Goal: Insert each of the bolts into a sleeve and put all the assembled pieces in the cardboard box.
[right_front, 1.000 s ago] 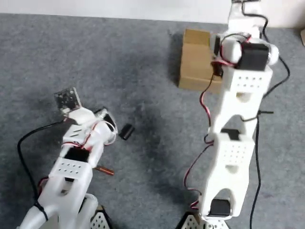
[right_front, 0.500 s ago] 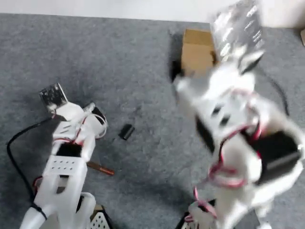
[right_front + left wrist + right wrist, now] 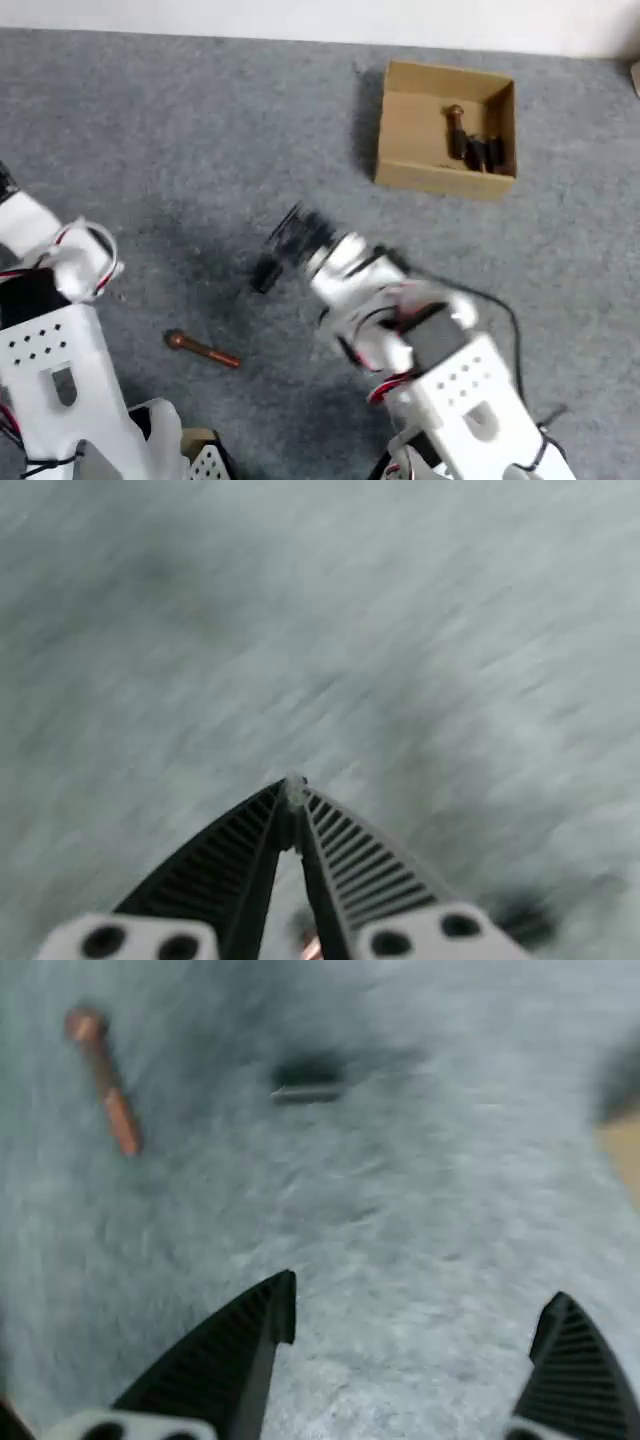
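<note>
On the grey carpet (image 3: 200, 150), the copper bolt (image 3: 202, 350) lies flat with no sleeve on it; the black sleeve (image 3: 264, 274) lies apart from it at its 1 o'clock; the cardboard box (image 3: 415, 130) stands well apart at 2 o'clock from the black sleeve, with assembled pieces (image 3: 472, 140) inside; the right gripper (image 3: 425, 1288) hangs near the black sleeve, jaws spread wide, holding nothing; the left gripper (image 3: 293, 788) has its jaws closed tip to tip.
</note>
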`<state>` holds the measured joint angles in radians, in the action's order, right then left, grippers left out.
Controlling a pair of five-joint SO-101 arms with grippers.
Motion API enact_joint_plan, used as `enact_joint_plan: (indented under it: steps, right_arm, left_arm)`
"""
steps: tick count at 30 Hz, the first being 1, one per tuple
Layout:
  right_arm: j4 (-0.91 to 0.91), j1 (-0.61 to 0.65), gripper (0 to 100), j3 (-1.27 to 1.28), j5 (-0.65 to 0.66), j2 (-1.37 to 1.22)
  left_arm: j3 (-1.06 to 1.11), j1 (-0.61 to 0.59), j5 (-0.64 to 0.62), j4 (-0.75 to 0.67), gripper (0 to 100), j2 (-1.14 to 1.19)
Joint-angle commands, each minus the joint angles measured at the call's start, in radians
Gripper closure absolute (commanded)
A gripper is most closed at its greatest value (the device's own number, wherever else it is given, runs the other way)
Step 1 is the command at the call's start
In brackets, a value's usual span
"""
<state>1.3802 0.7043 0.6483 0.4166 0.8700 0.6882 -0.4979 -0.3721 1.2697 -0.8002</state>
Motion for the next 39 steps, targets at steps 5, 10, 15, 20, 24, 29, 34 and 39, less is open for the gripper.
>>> enact_joint_plan:
  steps: [5, 10, 15, 20, 24, 29, 34, 39]
  right_arm:
    - [-0.357, 0.122, 65.9, 0.294, -0.120, 0.021]
    - [-0.598, 0.134, 65.9, 0.329, -0.394, 0.019]
    - [-0.753, 0.125, 65.9, 0.467, -0.408, -0.013]
    - [-0.825, 0.104, 65.9, 0.567, -0.404, -0.050]
    - [-0.826, 0.094, 65.9, 0.573, -0.402, -0.048]
    - [-0.826, 0.093, 65.9, 0.573, -0.402, -0.050]
    - [-0.826, 0.093, 65.9, 0.573, -0.400, -0.053]
    - [-0.826, 0.093, 65.9, 0.573, -0.400, -0.054]
  left_arm:
    - [0.096, 0.044, 0.052, 0.028, 99, 0.005]
    - [0.159, 0.234, 0.049, 0.046, 99, -0.002]
    - [0.180, 0.412, 0.044, 0.173, 99, -0.002]
    - [0.185, 0.452, -0.127, 0.170, 99, -0.002]
    - [0.186, 0.453, -0.230, 0.178, 99, -0.002]
    - [0.189, 0.453, -0.224, 0.178, 99, 0.001]
    - [0.311, 0.455, -0.244, 0.106, 99, 0.004]
    - [0.510, 0.456, -0.381, -0.193, 99, 0.002]
